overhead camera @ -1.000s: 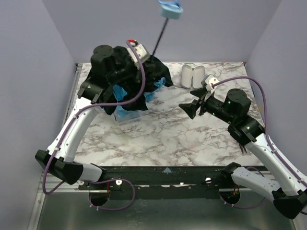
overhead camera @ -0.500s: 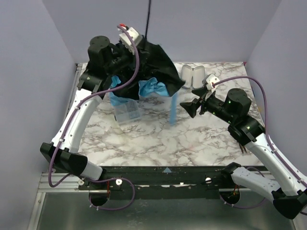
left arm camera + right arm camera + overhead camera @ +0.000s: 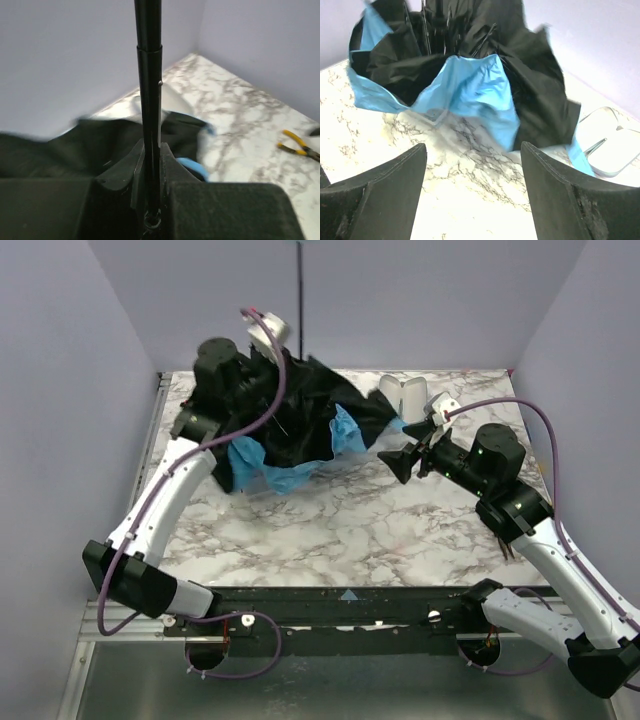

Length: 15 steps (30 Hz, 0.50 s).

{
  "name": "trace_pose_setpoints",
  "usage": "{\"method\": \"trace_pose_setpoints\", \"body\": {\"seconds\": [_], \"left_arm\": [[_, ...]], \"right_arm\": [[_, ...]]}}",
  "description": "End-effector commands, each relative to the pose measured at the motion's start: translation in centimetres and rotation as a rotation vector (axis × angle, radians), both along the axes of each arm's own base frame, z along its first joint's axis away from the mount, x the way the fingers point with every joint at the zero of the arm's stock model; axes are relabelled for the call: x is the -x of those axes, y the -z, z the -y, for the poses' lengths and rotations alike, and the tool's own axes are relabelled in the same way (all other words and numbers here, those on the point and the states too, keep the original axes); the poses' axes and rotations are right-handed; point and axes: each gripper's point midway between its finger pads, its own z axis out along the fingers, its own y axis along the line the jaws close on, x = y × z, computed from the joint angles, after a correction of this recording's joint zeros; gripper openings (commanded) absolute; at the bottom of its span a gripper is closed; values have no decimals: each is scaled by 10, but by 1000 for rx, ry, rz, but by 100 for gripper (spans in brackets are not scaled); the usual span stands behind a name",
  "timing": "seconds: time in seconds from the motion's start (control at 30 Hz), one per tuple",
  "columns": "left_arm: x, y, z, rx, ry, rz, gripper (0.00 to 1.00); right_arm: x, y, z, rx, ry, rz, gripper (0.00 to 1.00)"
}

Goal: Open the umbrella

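Umbrella (image 3: 290,435) sits near the far left corner of the bench (image 3: 350,530), stick (image 3: 149,100) up, cloth (image 3: 470,90) floppy and only half spread. The left hand (image 3: 150,167) pinches the stick. The right hand (image 3: 472,147) is spread, holding nothing. Opening is not finished.

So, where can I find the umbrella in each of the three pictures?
Top external: the umbrella is at upper centre, with a crumpled black and blue canopy and its shaft running out of the top edge.
Left wrist: the umbrella shaft stands in the middle, clamped by the left gripper, with black fabric at lower left.
Right wrist: the umbrella fills the upper half.
Shared landmark: the marble table.
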Motion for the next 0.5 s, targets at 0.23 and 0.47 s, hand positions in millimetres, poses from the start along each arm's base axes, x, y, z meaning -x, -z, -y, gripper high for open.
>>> {"method": "trace_pose_setpoints", "body": {"seconds": [0.23, 0.47], "left_arm": [[-10, -78, -20, 155, -92, 143, 0], [158, -13, 113, 63, 506, 99, 0]], "right_arm": [[-7, -8, 9, -1, 53, 12, 76], [-12, -8, 6, -4, 49, 14, 76]]}}
